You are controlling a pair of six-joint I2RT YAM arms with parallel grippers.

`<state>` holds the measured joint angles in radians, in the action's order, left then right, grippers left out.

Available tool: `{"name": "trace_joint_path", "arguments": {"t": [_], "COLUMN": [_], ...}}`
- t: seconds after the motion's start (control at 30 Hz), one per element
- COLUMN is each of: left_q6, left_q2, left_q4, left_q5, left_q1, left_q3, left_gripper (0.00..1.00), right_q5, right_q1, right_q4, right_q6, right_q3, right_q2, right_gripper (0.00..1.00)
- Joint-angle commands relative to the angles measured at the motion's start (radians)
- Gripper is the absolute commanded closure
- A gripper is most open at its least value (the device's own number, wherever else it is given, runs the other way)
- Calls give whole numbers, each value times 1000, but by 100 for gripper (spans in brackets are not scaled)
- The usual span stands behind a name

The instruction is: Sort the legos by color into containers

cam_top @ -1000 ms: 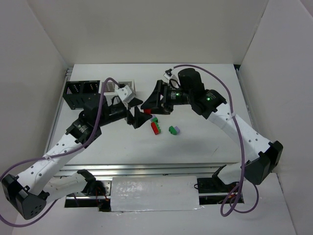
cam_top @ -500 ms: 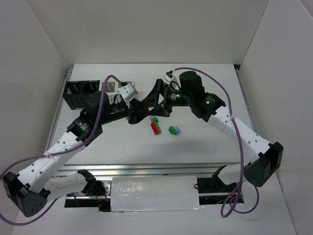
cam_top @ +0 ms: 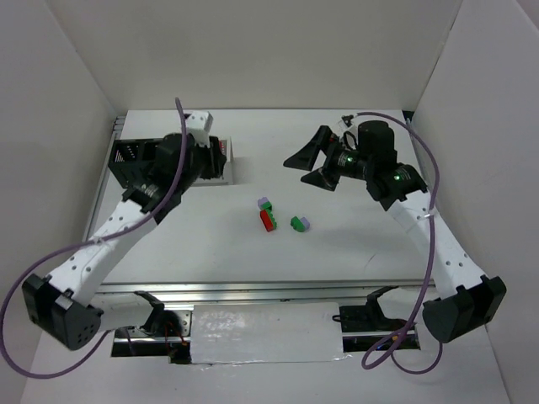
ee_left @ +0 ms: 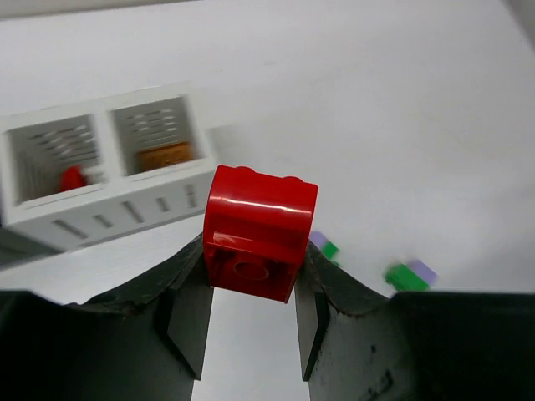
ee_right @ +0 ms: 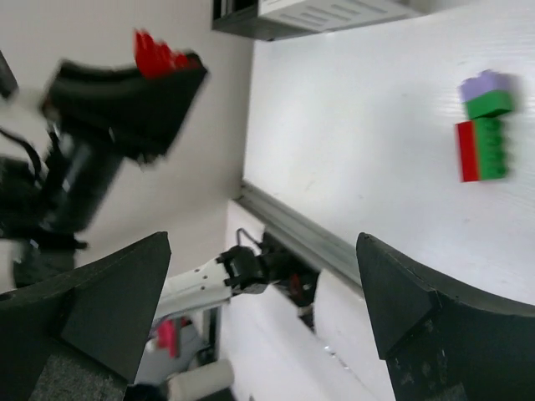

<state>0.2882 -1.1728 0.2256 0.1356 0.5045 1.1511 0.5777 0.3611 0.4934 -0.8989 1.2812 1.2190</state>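
Observation:
My left gripper (ee_left: 253,257) is shut on a red lego (ee_left: 261,232), which sits between its two fingertips. In the top view the left gripper (cam_top: 209,160) hangs by the white containers (cam_top: 225,154). Those white containers (ee_left: 109,171) hold a red lego (ee_left: 73,177) in one bin and an orange-brown plate (ee_left: 165,156) in the other. My right gripper (cam_top: 312,167) stands wide open and empty at the back right. Three small lego stacks lie mid-table: lavender on green (cam_top: 264,204), red beside green (cam_top: 269,220), green beside lavender (cam_top: 298,224).
A black container (cam_top: 128,156) stands left of the white ones at the back left. White walls enclose the table on three sides. A metal rail (cam_top: 253,290) runs along the near edge. The right wrist view shows the left gripper's red lego (ee_right: 159,52).
The two grippers met over mid-table, and the red lego passed from right to left. The left shut on it and swung back-left to the containers; the right opened and drew back right.

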Motion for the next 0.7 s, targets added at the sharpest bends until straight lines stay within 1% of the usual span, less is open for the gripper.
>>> {"name": "trace_joint_path", "arguments": {"t": [0.0, 0.03, 0.1, 0.13, 0.2, 0.23, 0.3, 0.43, 0.47, 0.57, 0.67], "left_q6": [103, 108, 98, 100, 108, 111, 126, 132, 137, 146, 149], "left_q2": [-155, -247, -327, -397, -459, -512, -575, -652, -665, -705, -717], "left_q4": [136, 205, 239, 277, 306, 323, 363, 376, 377, 396, 382], "left_q5": [277, 310, 350, 389, 413, 420, 423, 417, 415, 427, 423], "left_q1": [-95, -136, -159, -178, -202, -208, -225, -244, -247, -251, -264], "left_q3": [174, 262, 335, 402, 487, 511, 567, 616, 622, 651, 644], "left_gripper": [100, 100, 100, 100, 97, 96, 86, 81, 77, 68, 62], "right_q5": [-145, -163, -196, -202, -213, -219, -232, -231, -230, -211, -199], "right_q1": [-8, -7, -7, -8, -10, -7, -10, -10, -10, -10, -10], "right_q4": [163, 183, 234, 243, 254, 257, 264, 277, 280, 281, 289], "right_q6": [168, 187, 230, 239, 253, 258, 271, 285, 288, 298, 308], "right_q3": [65, 70, 72, 60, 41, 26, 9, 1, 0, -3, 0], "right_q2": [-53, -58, -62, -73, -96, -105, -122, -131, -131, -133, -125], "right_gripper": [0, 0, 0, 0, 0, 0, 0, 0, 0, 0, 0]}}
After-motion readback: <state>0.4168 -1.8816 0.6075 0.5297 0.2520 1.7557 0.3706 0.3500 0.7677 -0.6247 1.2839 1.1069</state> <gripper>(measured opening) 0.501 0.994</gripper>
